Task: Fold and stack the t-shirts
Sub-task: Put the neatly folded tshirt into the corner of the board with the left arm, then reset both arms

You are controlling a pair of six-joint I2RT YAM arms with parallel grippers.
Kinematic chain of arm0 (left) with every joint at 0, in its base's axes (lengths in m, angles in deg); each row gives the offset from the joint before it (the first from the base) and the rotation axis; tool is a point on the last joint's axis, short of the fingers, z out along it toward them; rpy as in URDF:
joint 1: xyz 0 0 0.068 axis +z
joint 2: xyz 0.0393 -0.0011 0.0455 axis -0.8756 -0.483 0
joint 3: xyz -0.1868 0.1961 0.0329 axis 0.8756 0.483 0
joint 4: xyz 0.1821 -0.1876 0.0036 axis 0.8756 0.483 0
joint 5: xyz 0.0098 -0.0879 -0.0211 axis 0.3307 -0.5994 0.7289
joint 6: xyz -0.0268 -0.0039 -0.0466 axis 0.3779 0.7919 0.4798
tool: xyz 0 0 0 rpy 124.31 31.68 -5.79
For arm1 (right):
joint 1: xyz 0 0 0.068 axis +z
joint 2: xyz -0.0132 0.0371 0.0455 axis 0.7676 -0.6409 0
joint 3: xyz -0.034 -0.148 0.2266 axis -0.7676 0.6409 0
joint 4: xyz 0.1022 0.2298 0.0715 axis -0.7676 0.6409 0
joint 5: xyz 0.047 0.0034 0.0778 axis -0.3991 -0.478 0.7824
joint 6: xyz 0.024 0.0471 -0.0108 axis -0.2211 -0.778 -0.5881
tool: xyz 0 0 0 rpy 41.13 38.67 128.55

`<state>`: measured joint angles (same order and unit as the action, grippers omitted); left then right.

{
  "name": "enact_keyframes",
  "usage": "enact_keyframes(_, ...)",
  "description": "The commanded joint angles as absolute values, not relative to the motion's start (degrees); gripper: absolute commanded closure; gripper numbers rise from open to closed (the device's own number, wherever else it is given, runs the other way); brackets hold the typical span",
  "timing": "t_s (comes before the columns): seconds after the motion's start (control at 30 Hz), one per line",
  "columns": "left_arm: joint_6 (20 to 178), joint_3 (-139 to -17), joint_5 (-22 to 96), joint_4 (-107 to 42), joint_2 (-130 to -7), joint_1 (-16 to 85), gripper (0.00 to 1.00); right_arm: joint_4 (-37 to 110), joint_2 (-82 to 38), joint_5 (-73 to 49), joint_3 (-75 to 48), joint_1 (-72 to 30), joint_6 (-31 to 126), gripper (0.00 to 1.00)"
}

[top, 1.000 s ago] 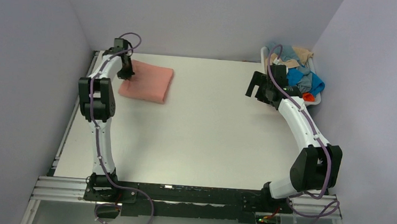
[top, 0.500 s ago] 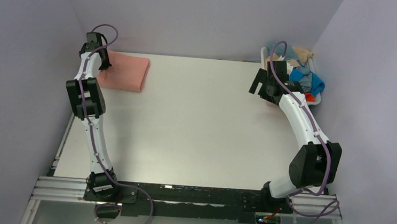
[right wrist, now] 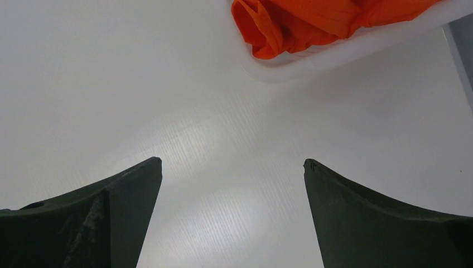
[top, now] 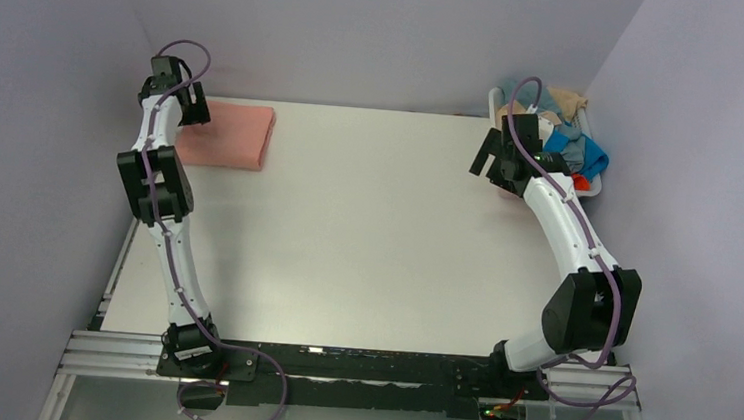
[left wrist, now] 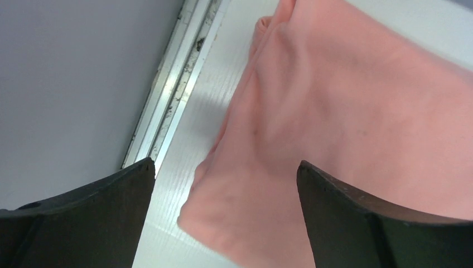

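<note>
The left gripper point(left wrist: 224, 164) hangs at the table's point(top: 377, 220) far left corner with its fingers spread wide and holding nothing, over the left edge of 1 folded pink shirt point(top: 233, 137). The right gripper point(right wrist: 231, 162) is just as wide open and empty above bare table, just beside the white basket point(right wrist: 346, 47). The basket holds the orange shirt point(right wrist: 312, 17), blue shirt point(top: 574, 146) and tan shirt point(top: 562, 103).

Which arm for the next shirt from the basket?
Right. The right gripper, open, hovers just short of the basket with the orange shirt at its rim; the left gripper is across the table over the folded pink shirt.
</note>
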<state>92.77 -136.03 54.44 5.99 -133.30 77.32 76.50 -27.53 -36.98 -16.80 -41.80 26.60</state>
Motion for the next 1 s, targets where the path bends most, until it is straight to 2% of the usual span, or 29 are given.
enact_keyframes(0.0, 97.02, -127.05, 53.83, 5.01, -113.73, 77.18, 0.01, 70.57, -20.85, -38.11, -12.04, -42.41, 25.37, 0.0)
enact_keyframes(0.1, 100.7, -109.86, 49.06, -1.63, -98.71, 75.24, 0.01, 65.36, -17.16, -33.52, -6.39, -42.49, 26.03, 0.0)
enact_keyframes(0.27, 107.96, -78.94, 48.56, -13.14, -74.88, 67.58, 0.0, 57.57, -11.29, -27.89, 2.89, -42.5, 26.64, 0.0)
enact_keyframes(0.47, 117.03, -58.1, 49.77, -11.08, -56.72, 57.07, 0.01, 47.08, -4.23, -21.35, 15.52, -42.56, 24.48, 0.0)
enact_keyframes(0.63, 122.92, -47.62, 52.74, -7.84, -45.73, 48.73, 0.0, 47.13, -3.24, -21.32, 19.21, -42.48, 25.17, 0.0)
enact_keyframes(0.73, 124.39, -44.1, 54.45, -5.12, -40.79, 47.22, 0.01, 46.98, -2.95, -22.45, 20.53, -42.49, 25.38, 0.0)
enact_keyframes(0.97, 123.1, -45.38, 56.87, -3.82, -38.0, 47.14, 0.0, 42.55, -0.46, -26.03, 23.77, -42.53, 25.92, 0.0)
